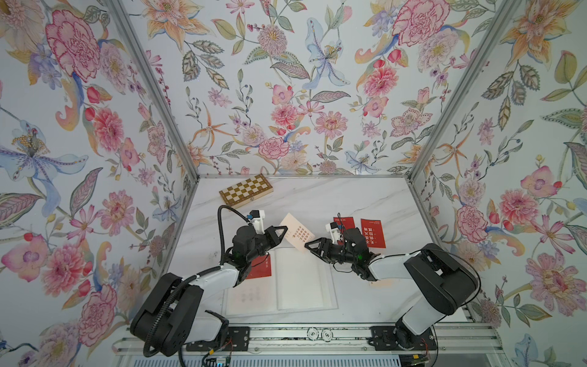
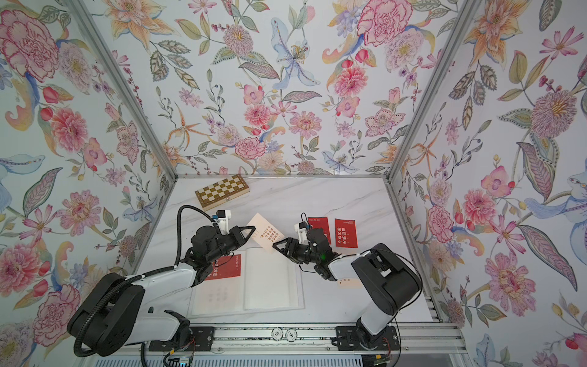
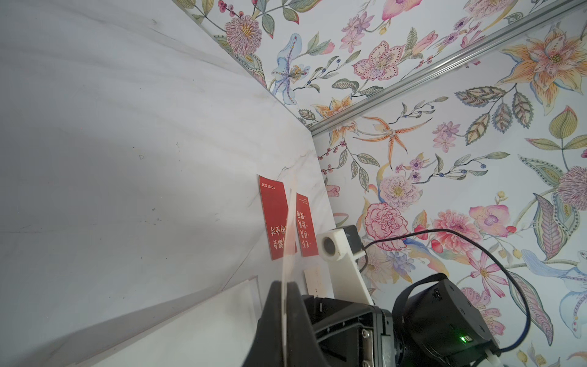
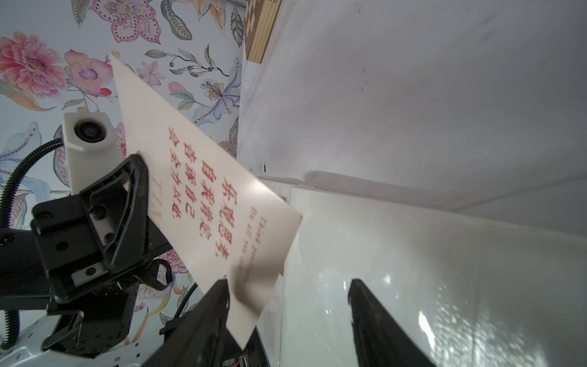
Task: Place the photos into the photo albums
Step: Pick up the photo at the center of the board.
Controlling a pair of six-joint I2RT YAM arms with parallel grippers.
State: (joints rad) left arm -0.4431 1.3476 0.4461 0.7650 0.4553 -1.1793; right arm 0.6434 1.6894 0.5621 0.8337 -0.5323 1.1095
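Note:
The photo album (image 1: 300, 282) (image 2: 270, 281) lies open on the table between my arms, and a red photo (image 1: 262, 267) (image 2: 228, 267) sits in its left page. My left gripper (image 1: 283, 229) (image 3: 287, 305) is shut on the edge of a cream photo (image 1: 297, 233) (image 2: 265, 234) (image 4: 203, 197) with red print, held tilted above the album's far edge. My right gripper (image 1: 307, 245) (image 4: 287, 302) is open, and the cream photo's lower corner reaches between its fingers. Two red photos (image 1: 373, 233) (image 3: 274, 219) lie on the table at the right.
A checkered wooden chessboard box (image 1: 246, 190) (image 2: 222, 191) lies at the back left of the marble table. Another cream card (image 1: 381, 282) shows partly under my right arm. Flowered walls close in the left, back and right sides. A metal rail runs along the front.

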